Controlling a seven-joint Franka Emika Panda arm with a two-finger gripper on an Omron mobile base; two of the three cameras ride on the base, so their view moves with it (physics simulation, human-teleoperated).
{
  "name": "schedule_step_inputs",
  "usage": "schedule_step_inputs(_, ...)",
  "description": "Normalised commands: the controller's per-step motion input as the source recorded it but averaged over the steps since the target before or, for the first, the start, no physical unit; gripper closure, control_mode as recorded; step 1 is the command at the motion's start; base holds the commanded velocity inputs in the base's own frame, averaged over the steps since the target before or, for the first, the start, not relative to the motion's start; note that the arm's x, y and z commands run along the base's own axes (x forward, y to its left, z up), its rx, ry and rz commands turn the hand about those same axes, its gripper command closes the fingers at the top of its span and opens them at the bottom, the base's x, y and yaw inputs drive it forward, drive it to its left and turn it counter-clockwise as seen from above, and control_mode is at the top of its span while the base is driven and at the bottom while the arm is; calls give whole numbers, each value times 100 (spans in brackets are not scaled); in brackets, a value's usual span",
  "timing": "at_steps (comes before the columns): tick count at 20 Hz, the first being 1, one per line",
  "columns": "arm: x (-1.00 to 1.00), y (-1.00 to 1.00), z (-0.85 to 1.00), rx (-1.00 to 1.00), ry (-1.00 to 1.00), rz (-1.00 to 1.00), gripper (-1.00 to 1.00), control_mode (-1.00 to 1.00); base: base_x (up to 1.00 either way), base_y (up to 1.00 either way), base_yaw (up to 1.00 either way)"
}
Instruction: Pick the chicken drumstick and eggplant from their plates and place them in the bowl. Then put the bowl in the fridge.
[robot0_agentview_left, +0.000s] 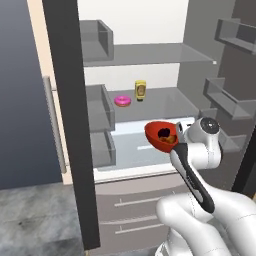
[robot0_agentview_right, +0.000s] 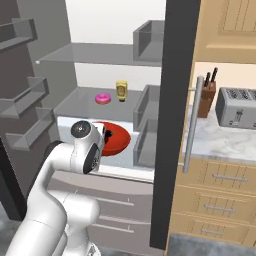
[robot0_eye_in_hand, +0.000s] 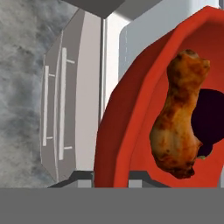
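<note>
- Fridge: it stands open straight ahead of you, its white lower shelf just beyond and below the bowl.
- Bowl: red, tilted, clamped by your tool at its near rim.
- Drumstick and eggplant lie inside; level the bowl, push forward.

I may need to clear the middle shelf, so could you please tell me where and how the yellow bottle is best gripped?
Grip the yellow bottle across its body, above the darker cap, coming level from the fridge's open front. It stands upright, and the pink donut lies apart to its left, so its sides look free for the jaws.
</note>
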Motion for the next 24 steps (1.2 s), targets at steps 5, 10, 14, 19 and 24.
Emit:
schedule_step_inputs(5, 0, 0, 0, 0, 0, 0, 100, 100, 35, 14, -2)
schedule_step_inputs(10, 0, 0, 0, 0, 0, 0, 100, 100, 40, 17, -1)
schedule_step_inputs(14, 0, 0, 0, 0, 0, 0, 100, 100, 37, 19, 0)
schedule_step_inputs(19, 0, 0, 0, 0, 0, 0, 100, 100, 34, 17, 0)
schedule_step_inputs(24, 0, 0, 0, 0, 0, 0, 100, 100, 32, 17, 0)
